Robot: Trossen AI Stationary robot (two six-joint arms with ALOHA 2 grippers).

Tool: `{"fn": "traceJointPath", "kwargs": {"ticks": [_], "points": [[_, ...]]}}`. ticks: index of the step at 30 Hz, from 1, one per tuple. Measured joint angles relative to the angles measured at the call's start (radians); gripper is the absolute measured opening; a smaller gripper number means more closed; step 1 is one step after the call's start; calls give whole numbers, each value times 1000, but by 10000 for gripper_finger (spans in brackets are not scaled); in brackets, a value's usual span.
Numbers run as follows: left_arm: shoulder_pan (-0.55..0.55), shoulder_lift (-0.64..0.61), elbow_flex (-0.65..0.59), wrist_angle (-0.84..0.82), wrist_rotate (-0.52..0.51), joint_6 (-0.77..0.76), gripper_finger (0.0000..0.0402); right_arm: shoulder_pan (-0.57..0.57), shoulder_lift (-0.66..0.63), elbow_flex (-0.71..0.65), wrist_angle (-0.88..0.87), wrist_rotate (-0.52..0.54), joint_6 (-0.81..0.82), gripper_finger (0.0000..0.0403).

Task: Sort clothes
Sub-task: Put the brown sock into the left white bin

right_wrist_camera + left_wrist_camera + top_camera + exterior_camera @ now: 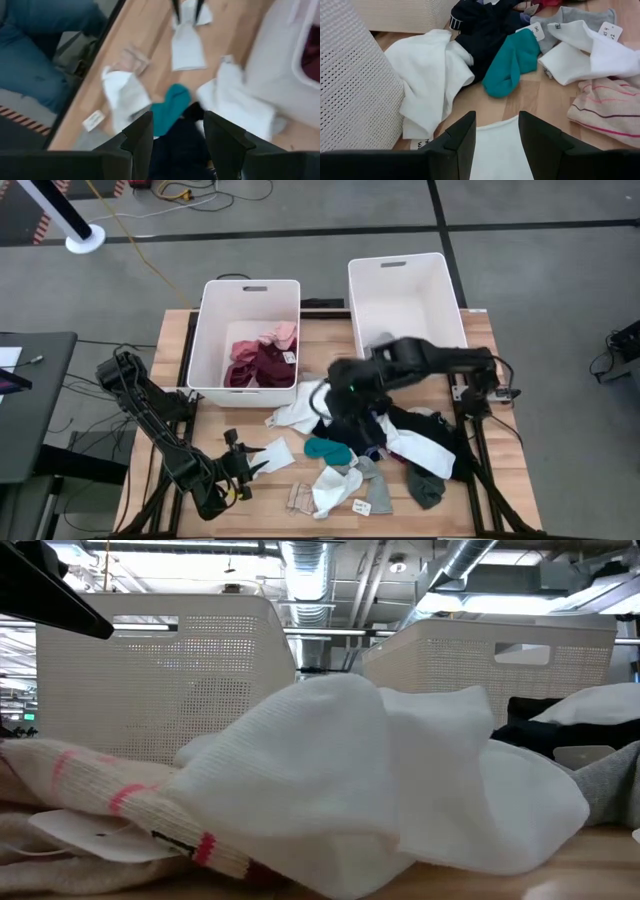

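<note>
My left gripper [497,131] is low at the table's near left, part open above a white sock [276,452] that lies flat on the wood. My right gripper [177,134] hangs high over the mixed pile of clothes [380,450] at mid-table, with a dark navy garment [180,150] below its open, empty fingers. Beside the navy cloth lie a teal sock [512,62] and a crumpled white garment [427,80]. Maroon and pink clothes [262,358] lie in the left bin [210,330]. The right bin [400,285] holds something grey at its near end. My left gripper has its two fingers above the white sock's near end [496,145], coming at it low and slanting down from the near left. The rest of the sock [187,47] lies stretched out on the table. My right gripper points steeply down with the navy cloth [175,142] well below the empty gap between its fingers.
Near the front edge lie a white sock [335,488], a grey tagged sock [378,492], a dark grey one [425,488] and a cream striped sock [300,498]. A person in jeans [40,45] is close to the table's near side. Bare wood shows between the left gripper and the left bin.
</note>
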Motion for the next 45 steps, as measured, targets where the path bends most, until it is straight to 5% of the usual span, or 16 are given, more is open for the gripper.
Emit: {"fn": "traceJointPath", "kwargs": {"ticks": [16, 26, 45], "points": [[0, 0, 0, 6, 0, 34, 144, 298, 27, -21, 64, 77, 144, 187], [0, 0, 0, 11, 0, 52, 144, 370, 27, -190, 98, 110, 198, 187], [0, 0, 0, 18, 0, 52, 144, 384, 27, -625, 777, 78, 150, 187]]}}
